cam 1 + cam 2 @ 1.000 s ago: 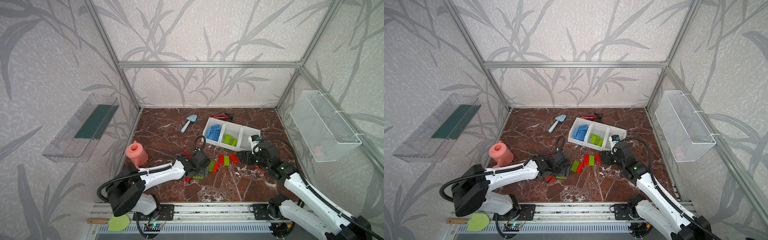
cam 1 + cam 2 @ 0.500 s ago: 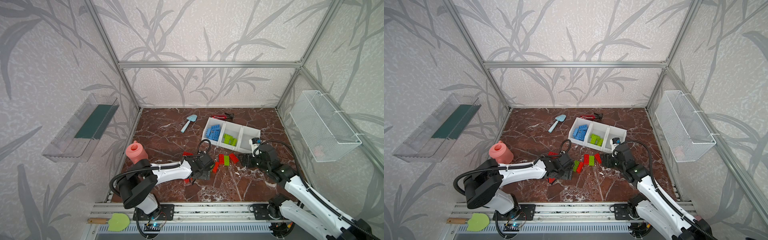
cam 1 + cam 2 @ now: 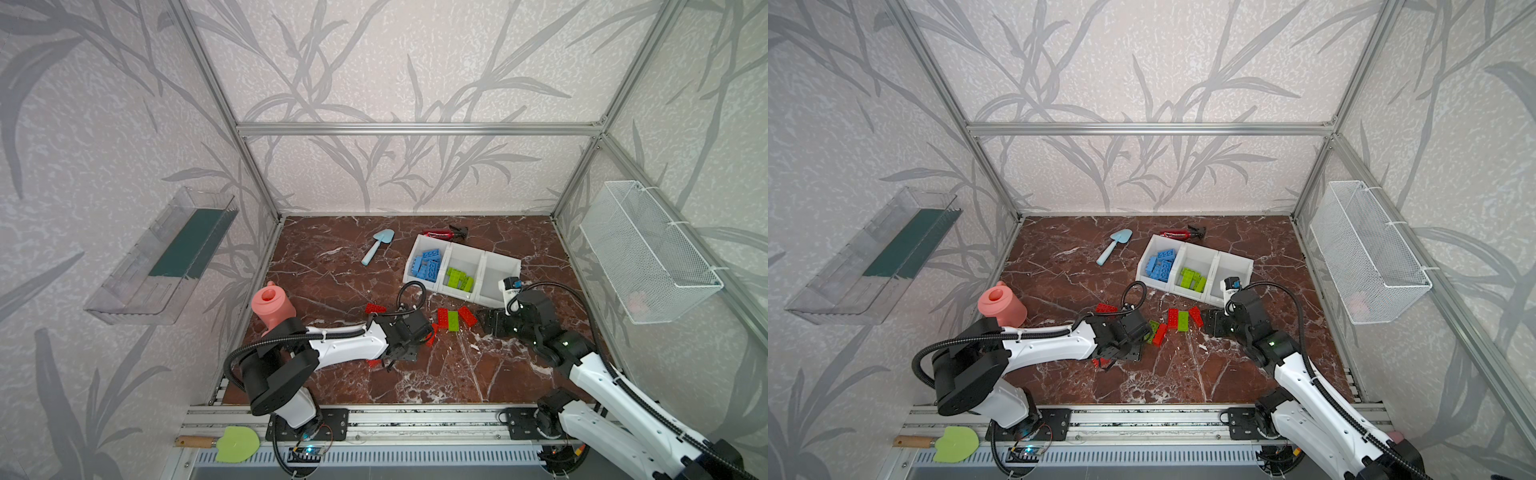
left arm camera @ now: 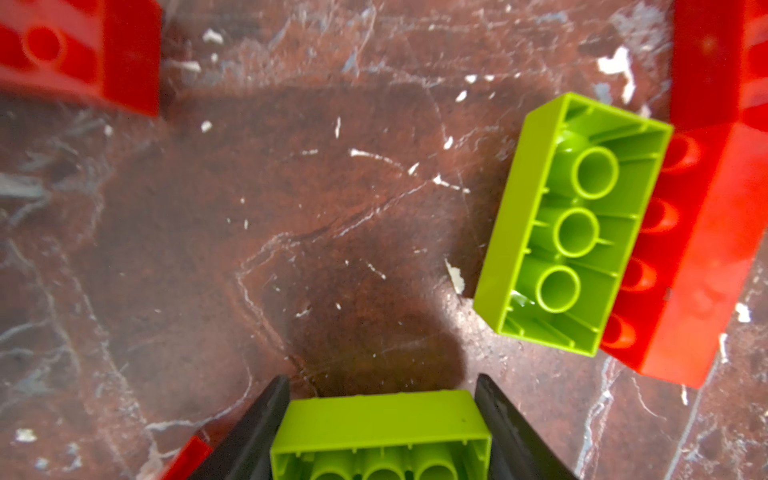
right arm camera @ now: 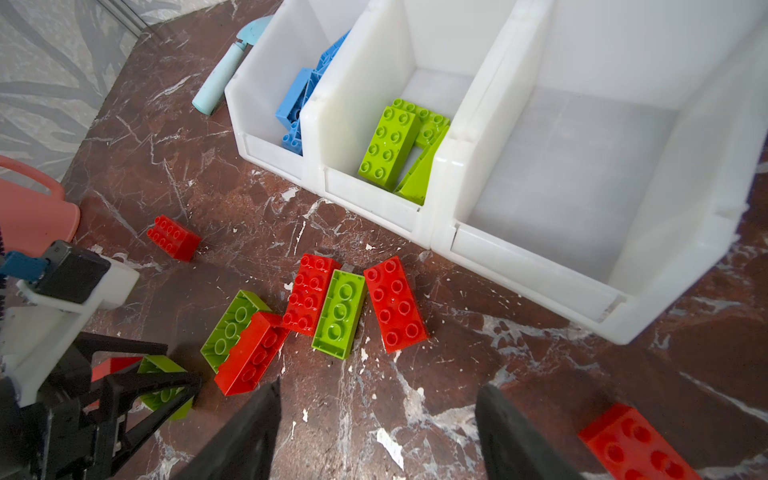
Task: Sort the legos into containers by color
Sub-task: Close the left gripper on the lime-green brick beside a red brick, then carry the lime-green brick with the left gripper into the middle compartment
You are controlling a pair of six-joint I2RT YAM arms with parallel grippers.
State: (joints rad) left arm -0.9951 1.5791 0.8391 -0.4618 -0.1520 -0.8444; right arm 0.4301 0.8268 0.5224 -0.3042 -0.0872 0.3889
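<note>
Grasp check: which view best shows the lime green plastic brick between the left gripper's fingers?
Left wrist view: the lime green plastic brick fills the gap between the fingers of the left gripper. The right wrist view shows it partly behind them; in both top views the gripper mostly hides it.

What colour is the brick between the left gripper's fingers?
Lime green; the brick shows best in the left wrist view.

The reddish-brown marbled worktop [image 3: 332,274] carries three joined white containers [image 3: 496,276]. Just behind the containers lies a red-handled tool [image 3: 442,233], and to their left a light blue trowel [image 3: 376,245]. In front of them lie loose legos [image 3: 453,320], red and lime. Well to their front left stands a pink watering can [image 3: 272,307].
</note>
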